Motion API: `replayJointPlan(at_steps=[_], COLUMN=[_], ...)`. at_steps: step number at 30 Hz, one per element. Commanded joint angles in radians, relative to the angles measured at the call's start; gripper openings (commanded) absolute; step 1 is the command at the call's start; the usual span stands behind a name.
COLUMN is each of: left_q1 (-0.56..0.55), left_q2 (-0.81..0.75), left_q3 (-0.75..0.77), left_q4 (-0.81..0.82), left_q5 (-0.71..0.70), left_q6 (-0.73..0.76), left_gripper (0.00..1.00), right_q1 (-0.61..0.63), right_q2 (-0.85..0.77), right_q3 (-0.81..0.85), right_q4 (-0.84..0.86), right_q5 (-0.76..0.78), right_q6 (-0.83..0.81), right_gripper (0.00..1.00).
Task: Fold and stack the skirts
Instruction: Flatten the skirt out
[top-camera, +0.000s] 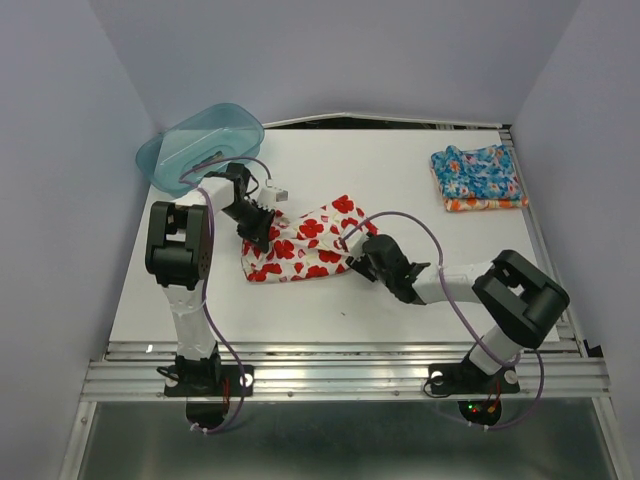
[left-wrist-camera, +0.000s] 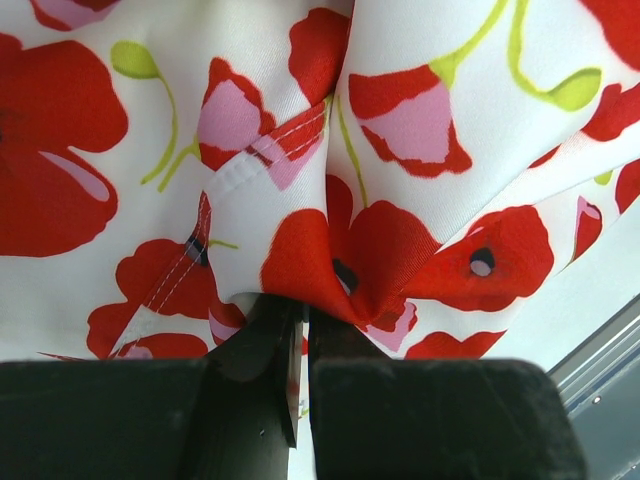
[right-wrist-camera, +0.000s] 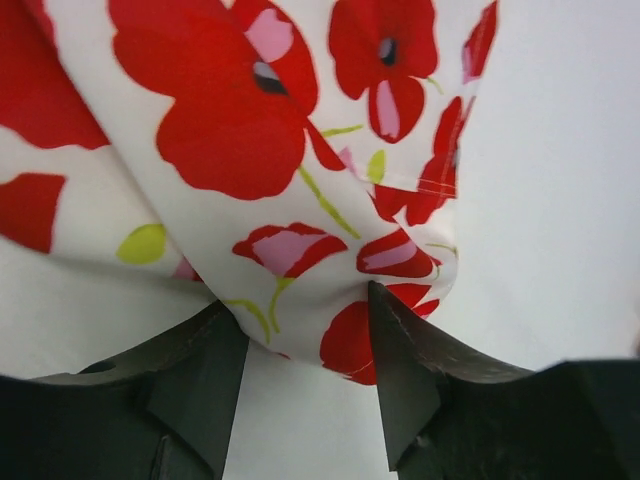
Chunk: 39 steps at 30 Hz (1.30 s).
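3 skirts: all thin cloth w/ printed flowers; two are lying folded, one is being held.
Poppy skirt (top-camera: 300, 245): white w/ big red poppies, pink patches, green stems. Smooth matte weave, w/ a stitched seam showing in left wrist view. It is lying crumpled mid-table, stretching btwn both grippers.
Blue skirt (top-camera: 480, 168): blue w/ multicolour flowers, folded to a rough rectangle. It is sitting on top of the orange one at the table's far right, well apart from the arms.
Orange skirt (top-camera: 470, 205): only its orange-yellow edge is peeking out under the blue skirt's near side.
Left gripper (top-camera: 262, 228): black fingers are pressing nearly together on a gathered fold at the poppy skirt's left end; cloth is puckering into the pinch.
Right gripper (top-camera: 357, 258): dark fingers are standing partly apart w/ the skirt's right end lying loosely btwn them, not yet gripped. Folds are converging there.
Tub (top-camera: 200, 145): translucent teal plastic w/ rounded corners, sitting tilted at the far left corner, just behind the left arm and apart from the cloth.
Table (top-camera: 380, 310): flat white top, bearing everything.
Cables (top-camera: 425, 228): purple, looping off each arm; the right one is arching over the table near the poppy skirt.
Rail (top-camera: 350, 372): ribbed metal strip running along the near edge, w/ both arm bases sitting on it.
In the way: poppy cloth is filling both wrist views, hiding most else.
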Motion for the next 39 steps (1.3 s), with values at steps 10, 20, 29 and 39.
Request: replayJointPlan(at_steps=[10, 20, 29, 39], left_q1=[0.038, 0.052, 0.050, 0.050], left_q2=[-0.021, -0.101, -0.123, -0.106], left_q3=[0.025, 0.046, 0.022, 0.029], left_q4=[-0.047, -0.044, -0.054, -0.052], left_q5=[-0.037, -0.039, -0.037, -0.025], left_q6=[0.019, 0.041, 0.042, 0.036], left_gripper=[0.00, 0.00, 0.00, 0.00], right_q1=[0.000, 0.000, 0.000, 0.000], right_q2=[0.029, -0.209, -0.183, -0.117], right_q3=[-0.171, -0.141, 0.066, -0.013], right_q4=[0.291, 0.144, -0.259, -0.171], right_q5=[0.262, 0.170, -0.170, -0.177], right_q6=[-0.186, -0.224, -0.100, -0.111], right_gripper=[0.40, 0.01, 0.60, 0.71])
